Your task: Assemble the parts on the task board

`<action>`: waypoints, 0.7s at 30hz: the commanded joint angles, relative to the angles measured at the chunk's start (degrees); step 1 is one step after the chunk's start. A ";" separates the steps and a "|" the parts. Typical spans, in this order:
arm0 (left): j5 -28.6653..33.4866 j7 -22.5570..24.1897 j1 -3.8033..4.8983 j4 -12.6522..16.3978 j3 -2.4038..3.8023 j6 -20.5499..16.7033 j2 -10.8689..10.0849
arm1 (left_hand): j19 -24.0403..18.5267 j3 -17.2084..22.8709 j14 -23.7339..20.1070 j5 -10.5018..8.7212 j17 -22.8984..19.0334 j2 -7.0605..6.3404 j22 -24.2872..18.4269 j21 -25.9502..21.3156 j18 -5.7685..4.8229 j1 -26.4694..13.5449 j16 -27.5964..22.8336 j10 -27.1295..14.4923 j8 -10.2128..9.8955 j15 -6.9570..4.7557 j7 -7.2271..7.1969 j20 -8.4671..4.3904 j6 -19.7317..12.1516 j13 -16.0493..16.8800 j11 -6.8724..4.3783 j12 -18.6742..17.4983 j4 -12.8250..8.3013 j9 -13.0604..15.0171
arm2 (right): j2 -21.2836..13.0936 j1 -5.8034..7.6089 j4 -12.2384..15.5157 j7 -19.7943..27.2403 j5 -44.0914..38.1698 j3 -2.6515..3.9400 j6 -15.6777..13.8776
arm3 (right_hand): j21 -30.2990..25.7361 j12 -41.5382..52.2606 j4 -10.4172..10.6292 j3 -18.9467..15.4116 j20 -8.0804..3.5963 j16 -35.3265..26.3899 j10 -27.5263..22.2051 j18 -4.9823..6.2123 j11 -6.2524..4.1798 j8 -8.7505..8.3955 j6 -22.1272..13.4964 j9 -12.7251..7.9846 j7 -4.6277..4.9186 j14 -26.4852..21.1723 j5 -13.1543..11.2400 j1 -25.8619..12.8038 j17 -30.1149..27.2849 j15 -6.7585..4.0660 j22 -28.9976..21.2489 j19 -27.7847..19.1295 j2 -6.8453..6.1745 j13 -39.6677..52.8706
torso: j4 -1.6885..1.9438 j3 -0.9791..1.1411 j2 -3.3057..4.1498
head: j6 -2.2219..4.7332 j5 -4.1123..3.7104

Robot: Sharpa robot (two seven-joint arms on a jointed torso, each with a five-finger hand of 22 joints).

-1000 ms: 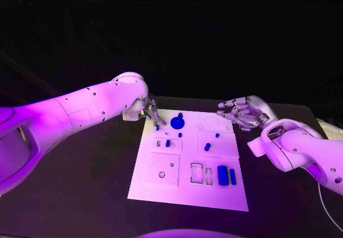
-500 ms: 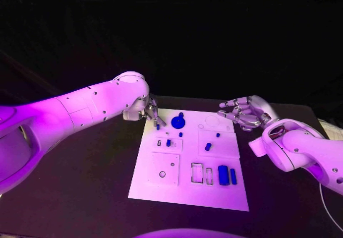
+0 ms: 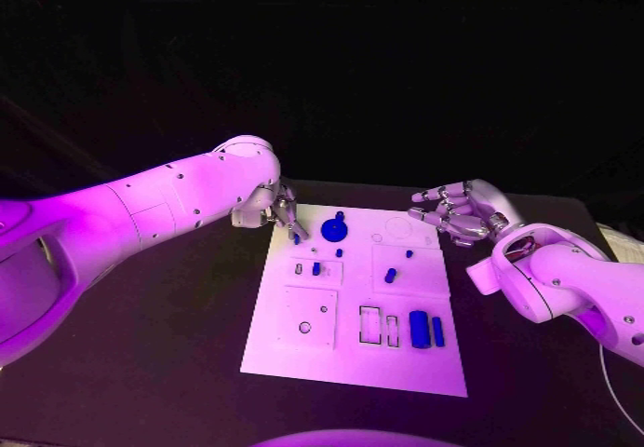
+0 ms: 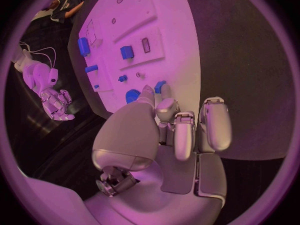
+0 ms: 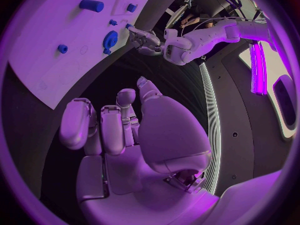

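The white task board (image 3: 352, 358) lies mid-table. My left hand (image 3: 279, 212) hovers over its far left corner and has its thumb and a finger around a small blue part (image 4: 160, 86), not yet gripping it, just above the board (image 4: 175, 50) and beside the blue gear (image 3: 334, 230). My right hand (image 3: 456, 212) hangs off the far right corner with its fingers loosely bent and apart, and nothing in them (image 5: 125, 130). Two long blue cylinders (image 3: 427, 330) lie near the board's front right. A short blue piece (image 3: 389, 276) sits at its middle, and another (image 3: 315, 268) on the left.
Dark table surface (image 3: 161, 354) surrounds the board on all sides. Several empty outlined recesses (image 3: 368, 325) mark the board's front half. The bulky left forearm (image 3: 148, 214) reaches across the table's left side.
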 commanded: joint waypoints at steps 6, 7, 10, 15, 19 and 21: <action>0.26 -0.01 -0.07 -0.02 0.01 0.06 0.23 | 0.19 1.49 6.13 0.37 15.08 0.05 0.02 0.04 -0.35 1.72 0.17 0.12 0.34 -0.48 -0.50 -0.37 -0.22 -0.16 -0.36 0.02 -0.43 0.18 | 0.02 -0.04 0.09 0.26 -0.14 0.00 0.52 | -0.15 0.21 0.30 -0.03 0.02 0.08 -0.01 0.97 -0.14 -0.25 0.46 0.05 -0.04 2.68 0.41 0.17 0.07 -0.33 0.04 0.14 0.46 0.04 | 0.03 -0.02 0.02 | -0.08 -0.12; 0.26 0.01 -0.08 -0.02 0.01 0.00 0.24 | 0.19 1.68 6.13 0.38 15.08 0.04 0.03 0.04 -0.35 1.92 0.17 0.13 0.34 -0.49 -0.52 -0.38 -0.22 -0.17 -0.38 0.01 -0.52 0.20 | 0.02 -0.04 0.08 0.26 -0.15 0.00 0.52 | -0.15 0.21 0.30 -0.03 0.02 0.08 -0.01 0.97 -0.14 -0.25 0.46 0.05 -0.04 2.68 0.41 0.17 0.07 -0.33 0.04 0.14 0.46 0.04 | 0.05 -0.02 0.01 | -0.08 -0.12; 0.26 0.09 -0.09 -0.03 0.01 -0.40 0.28 | 0.17 2.73 6.13 0.39 15.08 0.31 0.02 -0.01 -0.34 2.88 0.17 0.11 0.29 -0.56 -0.60 -0.45 -0.30 -0.21 -0.46 -0.04 -0.91 0.24 | 0.03 -0.04 0.09 0.24 -0.16 0.00 0.53 | -0.15 0.21 0.30 -0.03 0.02 0.08 -0.01 0.97 -0.14 -0.25 0.46 0.05 -0.04 2.68 0.41 0.17 0.07 -0.33 0.04 0.14 0.46 0.04 | 0.08 -0.02 -0.01 | -0.10 -0.07; 0.26 0.22 -0.09 -0.05 0.01 -1.34 0.29 | 0.12 7.62 6.13 0.67 15.08 1.66 -0.02 -0.13 -0.30 7.31 0.17 -0.23 -0.21 -0.90 -0.91 -0.74 -1.13 -0.51 -0.78 -0.51 -3.20 0.17 | 0.02 -0.04 0.10 0.21 -0.22 0.00 0.59 | -0.15 0.21 0.30 -0.03 0.02 0.08 -0.01 0.97 -0.14 -0.25 0.46 0.05 -0.04 2.68 0.41 0.17 0.07 -0.33 0.04 0.14 0.46 0.04 | 0.05 -0.01 0.00 | -0.13 -0.06; 0.43 0.49 -0.10 0.05 0.01 -2.08 0.22 | -0.01 14.13 6.13 1.20 15.08 0.93 -0.16 -0.34 -0.28 9.73 0.17 -0.61 -0.52 -0.77 -0.47 -0.81 -1.86 -1.00 -0.54 -1.24 -4.88 0.23 | -0.03 -0.04 0.13 -0.17 -0.46 0.00 0.82 | -0.18 0.16 0.31 -0.03 0.02 0.06 -0.04 0.97 -0.14 -0.26 0.46 0.05 -0.04 2.68 0.44 0.20 0.05 -0.33 -0.01 0.12 0.49 -0.01 | 0.00 0.04 -0.01 | -0.37 0.12; 0.78 0.61 -0.10 0.30 0.01 -2.36 0.11 | -0.07 20.60 6.13 1.68 15.08 -1.68 -0.19 -0.46 -0.35 8.50 0.17 -0.59 -0.28 -0.56 -0.18 -0.35 -1.96 -1.48 0.03 -1.73 -4.91 0.61 | -0.08 -0.04 0.15 -0.37 -0.55 -0.01 0.91 | -0.18 0.18 0.31 -0.03 0.02 0.06 -0.03 0.97 -0.14 -0.26 0.46 0.05 -0.04 2.68 0.46 0.20 0.05 -0.33 -0.02 0.12 0.49 0.00 | 0.04 0.09 -0.03 | -0.40 0.07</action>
